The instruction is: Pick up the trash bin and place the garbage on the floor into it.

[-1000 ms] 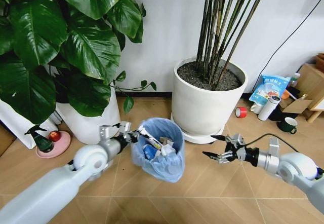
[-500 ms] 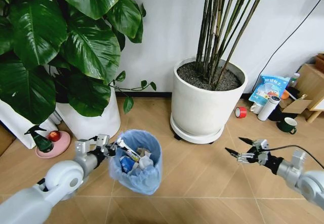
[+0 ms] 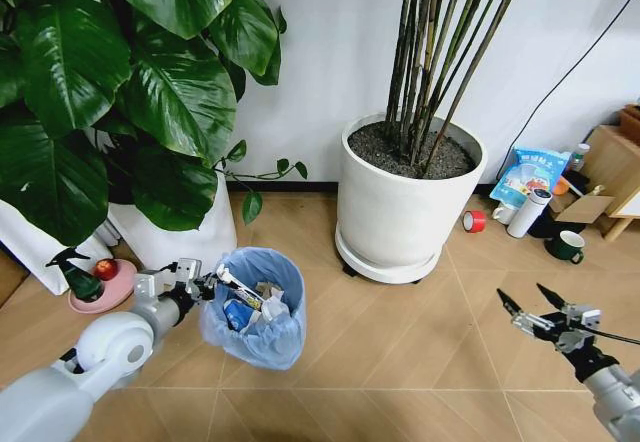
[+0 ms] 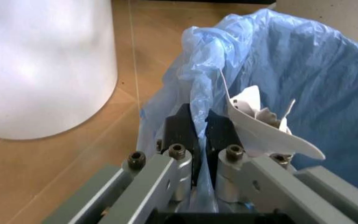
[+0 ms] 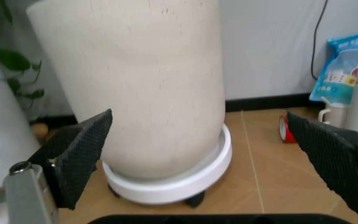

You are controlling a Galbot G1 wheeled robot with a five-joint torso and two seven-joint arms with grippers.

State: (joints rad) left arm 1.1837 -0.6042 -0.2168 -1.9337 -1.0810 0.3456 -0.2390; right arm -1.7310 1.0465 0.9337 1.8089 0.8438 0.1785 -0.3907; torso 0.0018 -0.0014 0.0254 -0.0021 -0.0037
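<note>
Clamped on the blue liner at the rim of the trash bin [image 3: 252, 307], our left gripper [image 3: 203, 287] holds it on the floor [image 3: 400, 347] with garbage [image 3: 250, 307] inside, while our right gripper [image 3: 532, 314] hovers wide open, empty.

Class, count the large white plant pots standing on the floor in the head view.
2: one white pot under the bamboo-like stems, another beneath the broad leaves, partly hidden.

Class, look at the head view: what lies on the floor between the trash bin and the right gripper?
Bare floor, seen in the head view. Nothing lies between the trash bin and the open right gripper.
</note>
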